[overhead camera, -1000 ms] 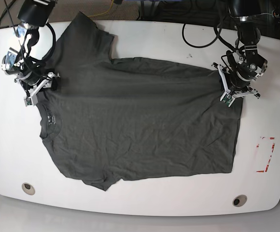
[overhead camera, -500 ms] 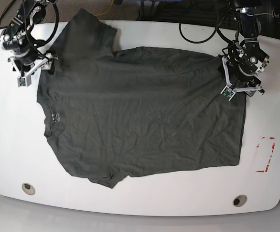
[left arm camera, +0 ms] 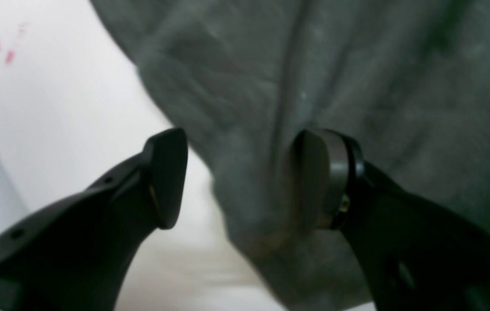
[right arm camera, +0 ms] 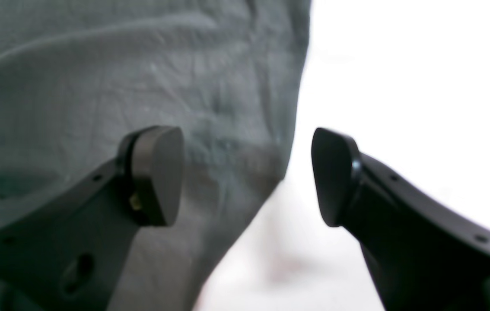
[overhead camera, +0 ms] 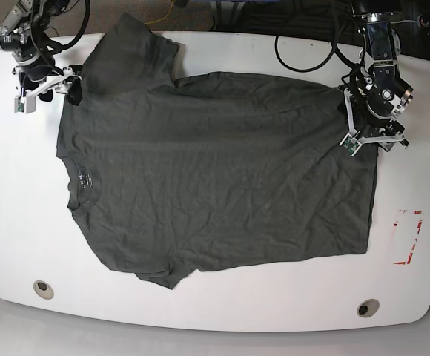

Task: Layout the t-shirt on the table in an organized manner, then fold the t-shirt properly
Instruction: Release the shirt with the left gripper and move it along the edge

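Charcoal t-shirt: spread flat across white table, sleeves toward far and near edges. Left gripper, right gripper: both released, straddling its edges.

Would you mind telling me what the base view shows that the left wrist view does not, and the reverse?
Only the base view shows the whole dark charcoal-grey fabric t-shirt spread flat, its neck label, the right claw and the table's round grommets. Only the left wrist view shows the left claw close up, jaws apart over the shirt's edge. Both show the shirt, the glossy white table and the red tape mark.
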`<state>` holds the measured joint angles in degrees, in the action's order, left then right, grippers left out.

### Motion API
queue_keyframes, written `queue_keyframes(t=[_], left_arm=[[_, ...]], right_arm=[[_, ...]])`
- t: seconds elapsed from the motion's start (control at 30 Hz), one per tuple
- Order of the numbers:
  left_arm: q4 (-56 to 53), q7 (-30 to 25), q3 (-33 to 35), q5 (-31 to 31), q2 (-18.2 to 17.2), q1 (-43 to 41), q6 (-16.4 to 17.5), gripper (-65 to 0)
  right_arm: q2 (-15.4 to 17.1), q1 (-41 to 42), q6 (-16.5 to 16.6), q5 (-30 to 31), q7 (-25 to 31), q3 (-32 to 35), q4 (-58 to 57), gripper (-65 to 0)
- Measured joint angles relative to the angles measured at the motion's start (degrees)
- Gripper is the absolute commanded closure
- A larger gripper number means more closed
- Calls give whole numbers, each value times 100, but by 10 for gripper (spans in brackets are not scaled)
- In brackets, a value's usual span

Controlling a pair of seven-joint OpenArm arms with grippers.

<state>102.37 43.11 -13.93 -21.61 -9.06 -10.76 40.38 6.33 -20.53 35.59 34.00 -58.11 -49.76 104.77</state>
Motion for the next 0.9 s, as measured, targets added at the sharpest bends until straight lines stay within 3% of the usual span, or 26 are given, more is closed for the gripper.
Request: queue_keyframes(t=[0.6, 0.9], left_arm=[[291, -20, -1080, 22, 107, 758, -2, -383], [295, -22, -1172, 42, 107, 791, -2, -383]], right_arm=[[186, 35, 44, 656, 138, -197, -1432, -443], [212, 13, 149, 680, 260, 31, -1486, -442]])
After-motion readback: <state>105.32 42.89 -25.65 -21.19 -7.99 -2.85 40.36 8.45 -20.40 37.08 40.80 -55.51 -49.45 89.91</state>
